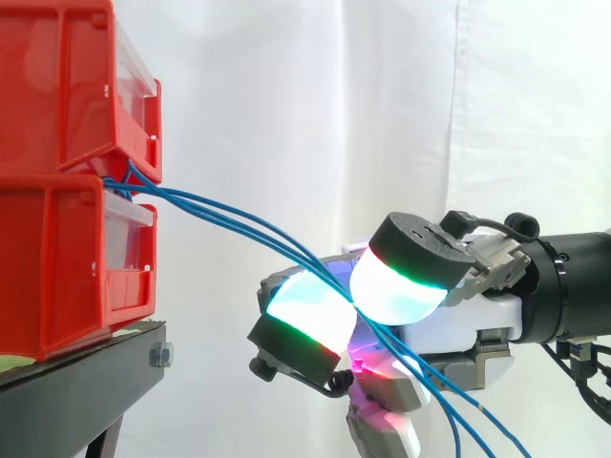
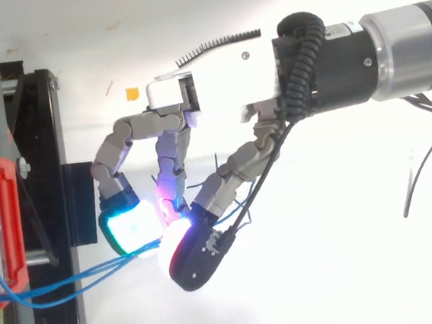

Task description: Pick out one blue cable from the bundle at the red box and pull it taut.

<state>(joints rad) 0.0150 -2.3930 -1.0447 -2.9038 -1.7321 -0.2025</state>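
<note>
Cables (image 1: 229,224): thin blue strands sagging from red bins (image 1: 57,95) | hand (image 2: 223,77): curled, pads pinching them

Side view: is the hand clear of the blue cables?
No, the blue cables from the red bins pass between two fingertips of the hand, which pinch them.
</note>
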